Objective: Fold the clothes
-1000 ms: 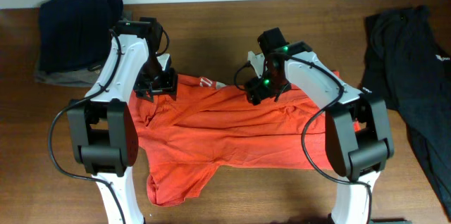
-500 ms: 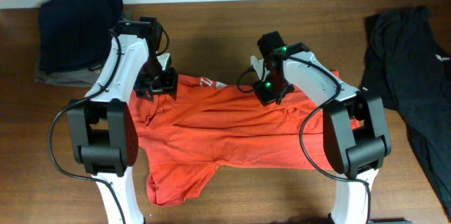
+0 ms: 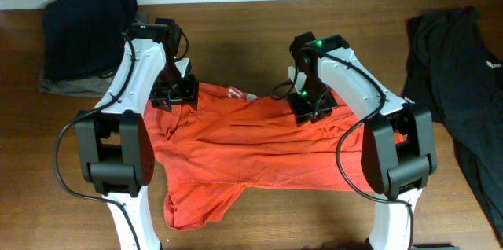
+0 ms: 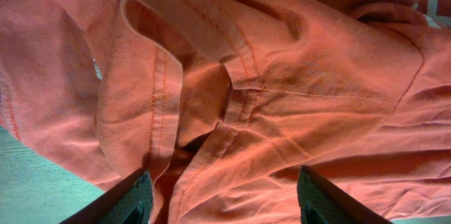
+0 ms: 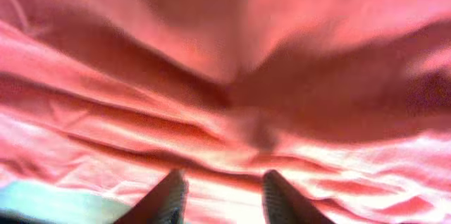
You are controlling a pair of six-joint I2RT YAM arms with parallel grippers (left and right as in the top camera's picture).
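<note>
The right gripper (image 3: 309,107) has shifted rightward along the upper edge of the orange-red T-shirt (image 3: 251,152), which lies crumpled mid-frame, jaws now parted over the cloth (nothing pinched), while the left gripper (image 3: 174,94) hovers spread above the upper-left sleeve; the fold looks barely begun.

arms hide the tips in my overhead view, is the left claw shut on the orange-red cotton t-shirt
Observer: No. In the left wrist view the left claw stands wide open, with a stitched fold of the orange-red cotton T-shirt lying below its fingers.
Operator: and the right claw
Observer: Its wrist view is blurred, but the right claw shows its fingers apart, close above wrinkled cloth.
</note>
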